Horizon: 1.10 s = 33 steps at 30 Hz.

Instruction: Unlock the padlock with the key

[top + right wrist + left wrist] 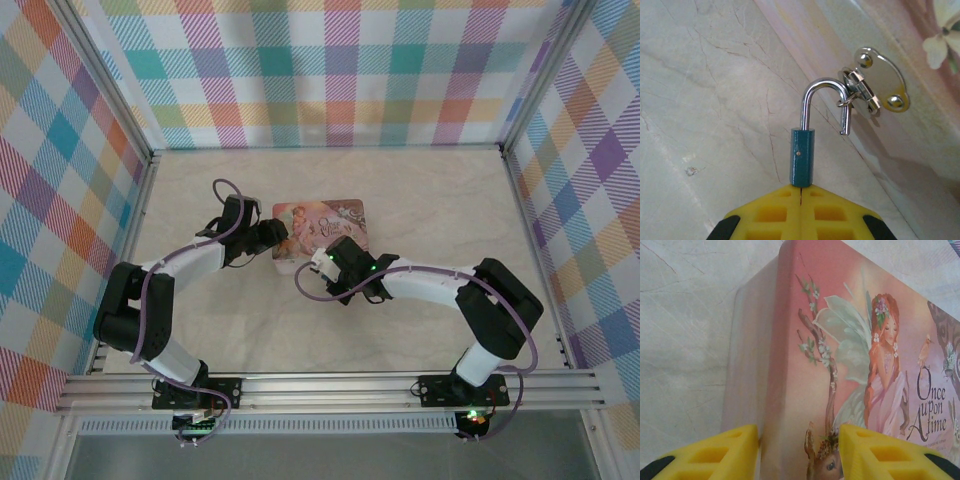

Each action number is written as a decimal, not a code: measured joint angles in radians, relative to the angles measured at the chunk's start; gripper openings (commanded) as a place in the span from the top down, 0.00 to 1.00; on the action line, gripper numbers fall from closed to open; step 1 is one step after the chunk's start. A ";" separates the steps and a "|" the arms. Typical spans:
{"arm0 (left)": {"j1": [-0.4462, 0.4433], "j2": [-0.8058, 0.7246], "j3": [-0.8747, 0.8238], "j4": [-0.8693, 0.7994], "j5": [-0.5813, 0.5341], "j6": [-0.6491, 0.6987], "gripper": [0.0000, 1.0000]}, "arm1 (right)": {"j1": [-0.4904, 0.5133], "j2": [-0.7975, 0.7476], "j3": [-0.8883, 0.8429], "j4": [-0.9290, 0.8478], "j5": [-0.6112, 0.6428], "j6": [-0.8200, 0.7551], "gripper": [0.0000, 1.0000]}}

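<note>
The padlock (801, 157) has a small blue-grey body standing straight out of my right gripper (801, 192), its base on the seam of the shut yellow fingertips. Its chrome shackle (822, 95) is sprung open, the free end out of the body and hooked by the ring on the tin's silver hasp (885, 85). The key is hidden where the lock meets the fingertips. My left gripper (799, 450) straddles the near end of the pink fairy tin (805, 340), one finger (725, 455) against its side wall, the other (880, 455) on the lid. From above, both grippers (275, 240) (318, 262) meet at the tin (320, 222).
The tin lies mid-table on a pale marbled surface (420, 200). Plaid walls (330, 70) close in the back and both sides. A metal rail (330, 385) runs along the near edge by the arm bases.
</note>
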 measured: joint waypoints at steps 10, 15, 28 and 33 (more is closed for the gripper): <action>0.005 0.011 0.000 0.023 0.000 -0.003 0.54 | 0.000 0.000 -0.015 0.078 0.030 -0.050 1.00; 0.010 0.015 0.000 0.035 0.000 -0.003 0.55 | 0.002 -0.001 -0.039 0.143 0.035 -0.090 1.00; 0.015 0.033 0.012 0.050 -0.001 -0.003 0.55 | 0.013 0.005 -0.085 0.269 0.082 -0.212 1.00; 0.020 0.035 0.013 0.053 -0.001 -0.003 0.54 | 0.014 0.036 -0.084 0.311 0.093 -0.257 1.00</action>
